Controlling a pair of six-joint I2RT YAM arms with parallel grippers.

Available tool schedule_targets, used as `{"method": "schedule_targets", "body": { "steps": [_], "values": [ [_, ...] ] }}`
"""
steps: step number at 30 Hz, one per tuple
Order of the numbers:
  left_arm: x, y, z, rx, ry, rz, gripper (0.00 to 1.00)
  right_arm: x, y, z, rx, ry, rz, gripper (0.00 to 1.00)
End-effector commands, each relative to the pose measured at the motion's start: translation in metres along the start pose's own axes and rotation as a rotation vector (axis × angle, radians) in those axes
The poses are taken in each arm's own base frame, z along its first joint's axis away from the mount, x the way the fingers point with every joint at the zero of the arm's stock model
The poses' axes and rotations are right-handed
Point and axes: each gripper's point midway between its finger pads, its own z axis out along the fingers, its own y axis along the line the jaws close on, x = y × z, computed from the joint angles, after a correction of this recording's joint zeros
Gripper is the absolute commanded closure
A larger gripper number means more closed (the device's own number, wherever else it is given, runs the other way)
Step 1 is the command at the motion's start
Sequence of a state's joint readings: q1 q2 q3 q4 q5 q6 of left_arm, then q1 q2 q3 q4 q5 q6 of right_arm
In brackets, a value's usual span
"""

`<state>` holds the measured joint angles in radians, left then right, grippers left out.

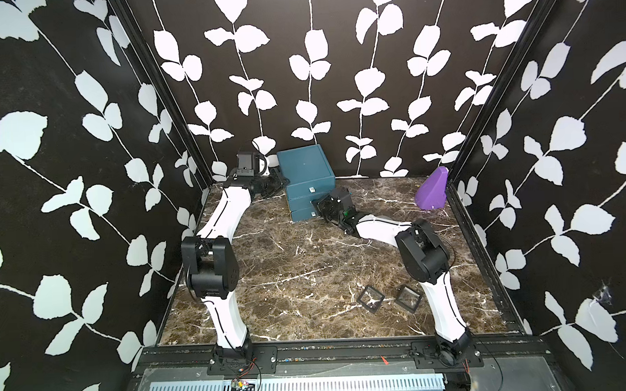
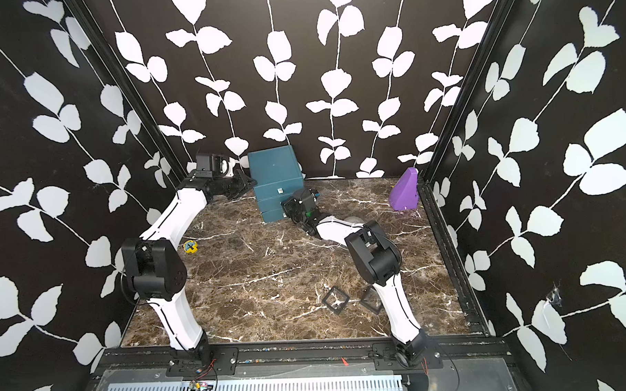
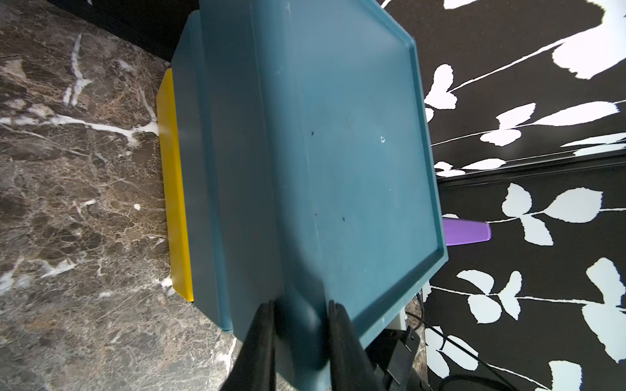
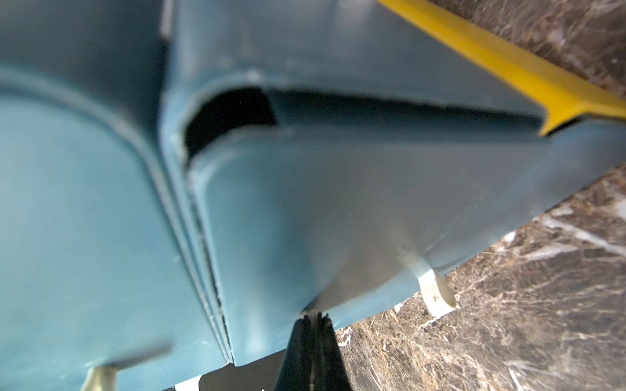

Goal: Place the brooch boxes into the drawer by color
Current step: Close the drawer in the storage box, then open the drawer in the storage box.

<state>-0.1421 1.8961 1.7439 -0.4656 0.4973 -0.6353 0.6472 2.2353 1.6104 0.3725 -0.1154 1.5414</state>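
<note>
Left gripper (image 3: pixel 301 306) clamps a rounded corner of the drawer chest (image 1: pixel 305 164) on its left side, a finger on either face. Right gripper (image 4: pixel 313 316) has its fingers pressed together, tips against the front of a drawer. A dark gap shows between that drawer and the casing, and I cannot tell whether the tips nip anything.

I see the chest at the back wall, left of centre on the marble table (image 1: pixel 289 276). Its drawer fronts face the near edge, turned a touch toward my right arm. It is roughly cubic and teal-blue, with a raised rim round its flat top and a pale pull (image 1: pixel 310 190) on the top drawer. A yellow edge (image 3: pixel 174 189) runs along its lowest part.

Two black brooch boxes (image 1: pixel 371 299) lie flat near the front by my right arm, the second (image 1: pixel 408 296) just beside the first. Both sit corner-forward with clear centres. A purple wedge (image 1: pixel 432 190) stands at the far right.
</note>
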Motion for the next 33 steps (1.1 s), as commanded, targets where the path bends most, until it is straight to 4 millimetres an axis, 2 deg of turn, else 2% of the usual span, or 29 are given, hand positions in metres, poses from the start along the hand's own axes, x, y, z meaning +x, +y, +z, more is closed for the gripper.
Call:
{"method": "schedule_targets", "body": {
  "steps": [1, 8, 9, 13, 18, 20, 22, 26, 33],
  "values": [
    [0.035, 0.017, 0.008, -0.031, 0.12, -0.039, 0.8, -0.007, 0.026, 0.006, -0.074, -0.026, 0.026, 1.0],
    [0.038, 0.018, 0.006, -0.036, 0.126, -0.035, 0.8, -0.008, 0.037, 0.009, -0.09, -0.029, 0.041, 1.0],
    [0.039, 0.018, 0.006, -0.036, 0.129, -0.036, 0.8, -0.007, 0.039, 0.009, -0.093, -0.024, 0.042, 0.97],
    [0.04, 0.018, 0.005, -0.037, 0.129, -0.035, 0.8, -0.002, 0.042, -0.004, -0.09, 0.0, 0.046, 0.76],
    [0.038, 0.017, 0.005, -0.03, 0.123, -0.036, 0.79, 0.001, 0.04, -0.047, -0.068, -0.018, 0.02, 0.35],
    [0.038, 0.017, 0.006, -0.028, 0.122, -0.04, 0.79, 0.005, 0.028, -0.056, -0.036, -0.006, 0.016, 0.29],
    [0.037, 0.016, 0.006, -0.024, 0.118, -0.04, 0.79, 0.012, 0.011, -0.054, -0.014, 0.02, 0.034, 0.29],
    [0.035, 0.013, 0.006, -0.017, 0.117, -0.036, 0.79, 0.018, -0.016, -0.03, -0.016, 0.049, 0.089, 0.35],
    [0.035, 0.013, 0.005, -0.022, 0.122, -0.033, 0.79, 0.019, -0.035, -0.004, 0.0, 0.062, 0.096, 0.41]
  ]
}}
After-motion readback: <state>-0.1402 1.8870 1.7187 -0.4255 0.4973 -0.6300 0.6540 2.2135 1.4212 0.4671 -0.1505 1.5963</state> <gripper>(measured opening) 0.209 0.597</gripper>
